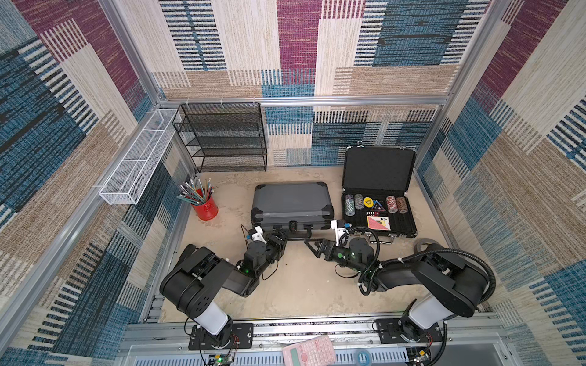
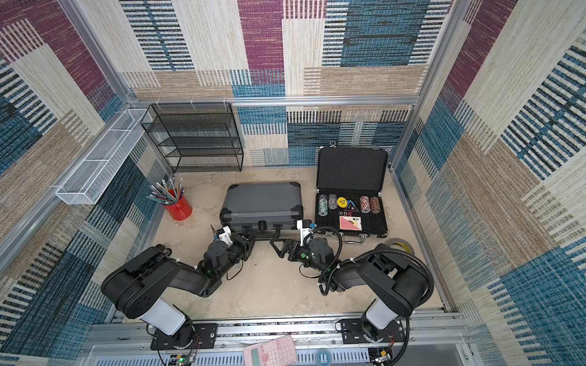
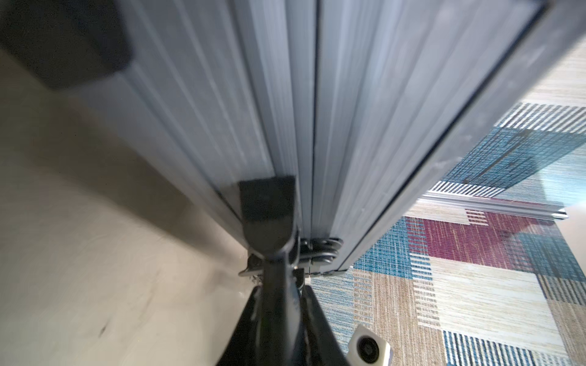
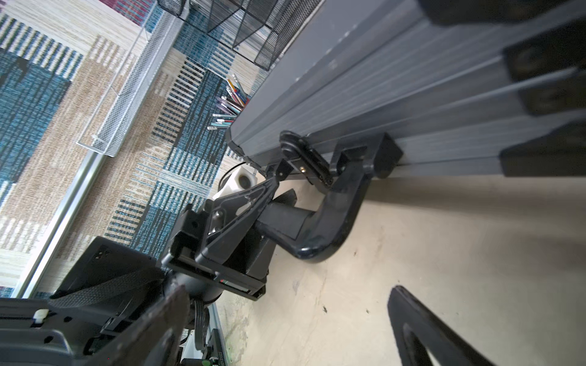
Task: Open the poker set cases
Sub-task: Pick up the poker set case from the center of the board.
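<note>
Grey poker set case (image 1: 291, 198) is lying shut at the centre of the desk (image 1: 301, 285), with the black poker set case (image 1: 379, 171) standing open near its right side. The left claw (image 1: 283, 237) is pinching narrow at the grey case's handle, while the right claw (image 1: 310, 242) is gaping wide beside the handle (image 4: 329, 218).

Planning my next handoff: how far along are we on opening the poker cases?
Done: the black case stands open, chips showing. In hand: the left gripper is shut on the handle of the grey case; the right gripper hangs open beside its handle. Left: opening it.
</note>
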